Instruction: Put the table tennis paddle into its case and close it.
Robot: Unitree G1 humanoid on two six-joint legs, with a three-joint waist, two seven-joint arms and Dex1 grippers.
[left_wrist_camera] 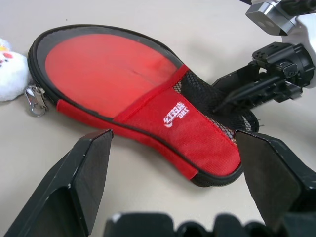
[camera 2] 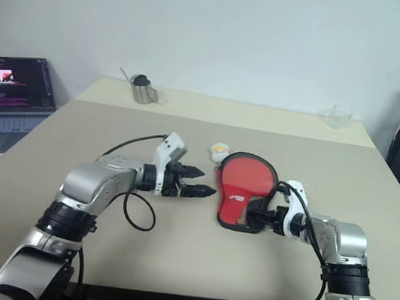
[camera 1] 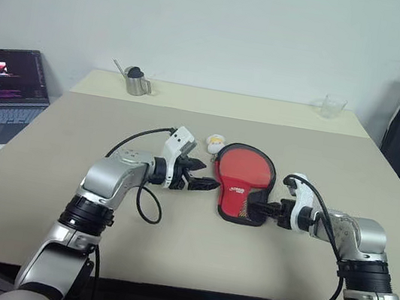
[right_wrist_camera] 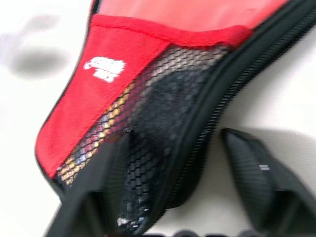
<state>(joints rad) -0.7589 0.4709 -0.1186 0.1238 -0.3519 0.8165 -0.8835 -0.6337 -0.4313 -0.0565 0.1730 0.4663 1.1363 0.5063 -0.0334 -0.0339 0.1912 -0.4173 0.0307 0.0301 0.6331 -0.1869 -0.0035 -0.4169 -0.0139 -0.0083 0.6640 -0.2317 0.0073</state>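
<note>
While the paddle-shaped black fabric case (camera 1: 243, 181) with its red outer face lies flat and closed near the middle of your beige surface (camera 1: 52, 172), its long axis runs from the far side toward the robot, round end away and narrow handle end nearest, tipped slightly toward the robot's right. You can see a red band with a small white logo (left_wrist_camera: 176, 114) across it, and black mesh (right_wrist_camera: 148, 103) over the narrow end; whether the paddle sits inside, you cannot tell.

Your right pincer (camera 1: 272, 211) is at that narrow end, one black finger (right_wrist_camera: 106, 182) over the mesh and the other (right_wrist_camera: 252, 180) outside the zipper rim, so the jaws straddle the case's edge without visibly clamping it. Your left pincer (camera 1: 206, 184) hovers just beside the case's left rim, jaws spread wide and holding nothing.

Beyond the round end, a metal zipper pull (left_wrist_camera: 35, 95) lies on the surface beside a small white and yellow soft toy (camera 1: 215, 143). Farther back stand a small metal pitcher (camera 1: 136, 80) and a clear glass (camera 1: 332, 107). An open laptop (camera 1: 3, 92) sits off the surface's left.
</note>
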